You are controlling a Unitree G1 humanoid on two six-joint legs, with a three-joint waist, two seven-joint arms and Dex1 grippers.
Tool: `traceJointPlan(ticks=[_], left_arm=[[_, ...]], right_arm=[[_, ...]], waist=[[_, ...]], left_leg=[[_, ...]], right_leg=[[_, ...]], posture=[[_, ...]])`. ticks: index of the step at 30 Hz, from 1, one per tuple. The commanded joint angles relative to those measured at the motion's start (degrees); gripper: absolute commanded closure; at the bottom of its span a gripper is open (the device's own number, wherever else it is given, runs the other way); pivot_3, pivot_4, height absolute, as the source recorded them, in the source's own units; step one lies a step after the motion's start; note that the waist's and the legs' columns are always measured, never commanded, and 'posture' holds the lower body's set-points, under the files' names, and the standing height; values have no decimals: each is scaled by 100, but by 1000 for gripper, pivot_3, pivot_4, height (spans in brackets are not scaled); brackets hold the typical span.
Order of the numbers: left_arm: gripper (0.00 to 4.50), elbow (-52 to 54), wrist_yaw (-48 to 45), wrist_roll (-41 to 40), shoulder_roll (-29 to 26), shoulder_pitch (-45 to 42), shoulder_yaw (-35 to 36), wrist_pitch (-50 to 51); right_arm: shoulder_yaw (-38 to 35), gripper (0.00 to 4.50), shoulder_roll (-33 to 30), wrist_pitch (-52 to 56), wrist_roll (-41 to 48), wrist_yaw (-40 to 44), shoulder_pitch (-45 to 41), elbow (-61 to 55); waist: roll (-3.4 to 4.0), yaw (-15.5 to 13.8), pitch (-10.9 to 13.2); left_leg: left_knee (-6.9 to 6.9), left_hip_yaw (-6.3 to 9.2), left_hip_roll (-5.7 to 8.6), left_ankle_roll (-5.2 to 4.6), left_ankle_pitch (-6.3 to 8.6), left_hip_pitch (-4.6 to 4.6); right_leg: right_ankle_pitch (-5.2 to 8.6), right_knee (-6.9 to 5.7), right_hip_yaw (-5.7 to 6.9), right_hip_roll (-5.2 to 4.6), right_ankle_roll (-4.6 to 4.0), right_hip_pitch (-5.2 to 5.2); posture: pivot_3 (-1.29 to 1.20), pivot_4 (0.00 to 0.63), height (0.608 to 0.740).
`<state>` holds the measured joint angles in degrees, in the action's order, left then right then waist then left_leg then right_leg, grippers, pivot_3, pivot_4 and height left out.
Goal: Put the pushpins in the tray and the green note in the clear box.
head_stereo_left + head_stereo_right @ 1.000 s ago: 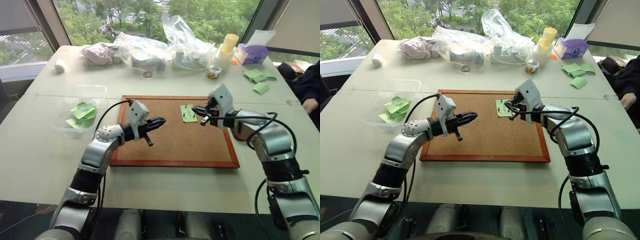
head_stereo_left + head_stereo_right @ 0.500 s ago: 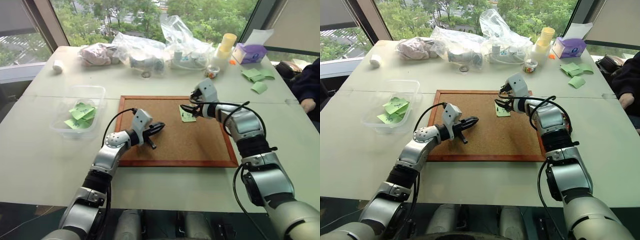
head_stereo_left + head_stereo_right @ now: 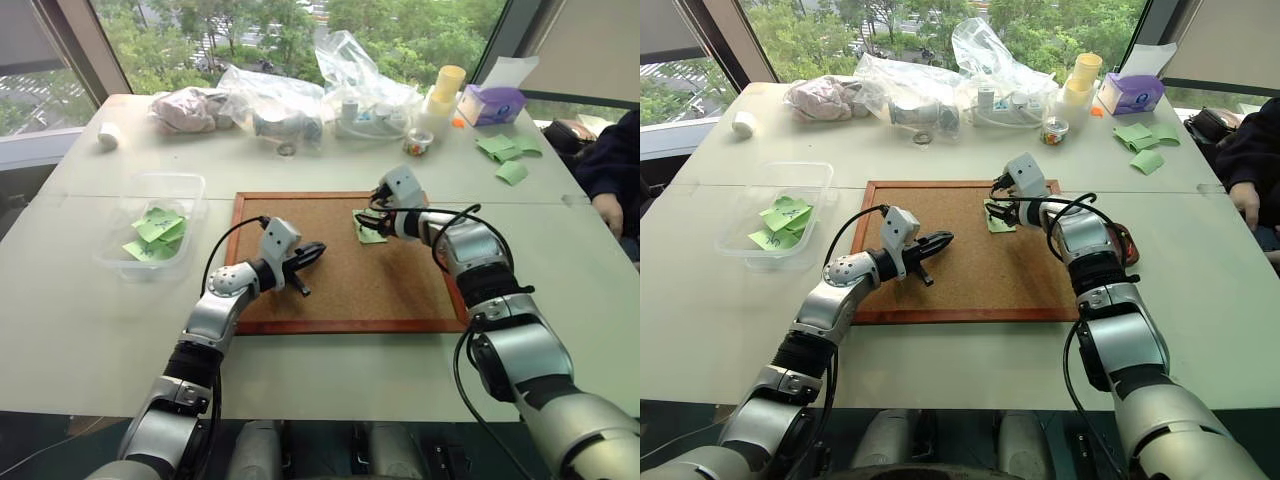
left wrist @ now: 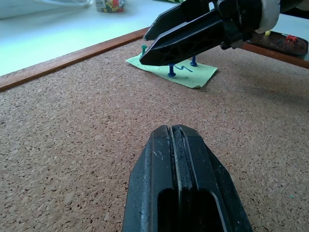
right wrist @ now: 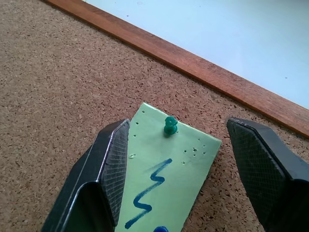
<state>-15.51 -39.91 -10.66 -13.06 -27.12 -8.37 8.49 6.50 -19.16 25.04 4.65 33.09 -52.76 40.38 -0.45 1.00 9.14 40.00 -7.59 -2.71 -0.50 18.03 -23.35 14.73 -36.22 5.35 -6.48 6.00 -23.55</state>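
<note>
Pinned on the cork board (image 3: 350,290) at its far right: the green note (image 5: 164,193), not yet freed. Three pushpins (image 4: 172,73) standing in it in the left wrist view, one green, two blue. Judged early in this round: pins to pull, note to lift and carry.

Clear box (image 3: 190,183) on the table's left, well apart from the board, already holding several green notes. Tray (image 4: 285,42) just off the board's right edge, holding at least a red bit and a yellow bit, probably pins; count not readable. Small clear cup of coloured bits (image 3: 1053,130) at the far side among plastic bags, untouched.

Right gripper (image 5: 178,166) low over the note, fingers spread wide with the green pin between them, nothing pinched yet. Left gripper (image 4: 179,145) over bare cork at the board's middle, fingers pressed together, empty.

Left to do, by this reading: close on the green pin, pull it, drop it in the tray, repeat for the blue ones, then move the note leftward to the box.
</note>
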Motion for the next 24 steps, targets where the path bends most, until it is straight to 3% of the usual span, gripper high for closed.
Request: traceJointPlan(ticks=[1, 5, 12, 24], left_arm=[[4500, 66, 36, 29, 5, 63, 43, -15], [4500, 101, 65, 40, -12, 118, 51, -8], [4500, 53, 75, 112, -68, 228, -15, 93], [4500, -239, 33, 265, -27, 243, -116, 48]], right_arm=[[-80, 2445, 50, -221, -69, 20, -282, 137], [-68, 4426, 81, -323, -121, 58, -304, 258], [-303, 4426, -91, -28, 2, 46, -188, -470], [-1773, 4426, -966, 2034, 728, -623, 792, -3430]], waist=[[0, -1, 0], [1, 8, 0], [8, 16, 1], [47, -11, -22]], left_leg=[[0, 0, 0, 0, 0, 0], [0, 0, 0, 0, 0, 0], [-1, 0, -2, 1, -1, 1], [-3, 2, -2, 1, 0, 9]], right_leg=[[0, 0, 0, 0, 0, 0], [0, 0, 0, 0, 0, 0], [0, -1, 0, 0, 0, -1], [0, 0, -1, -1, 0, 7]], posture=[[0, 150, 740], [0, 150, 740], [0, 150, 740], [0, 150, 740]])
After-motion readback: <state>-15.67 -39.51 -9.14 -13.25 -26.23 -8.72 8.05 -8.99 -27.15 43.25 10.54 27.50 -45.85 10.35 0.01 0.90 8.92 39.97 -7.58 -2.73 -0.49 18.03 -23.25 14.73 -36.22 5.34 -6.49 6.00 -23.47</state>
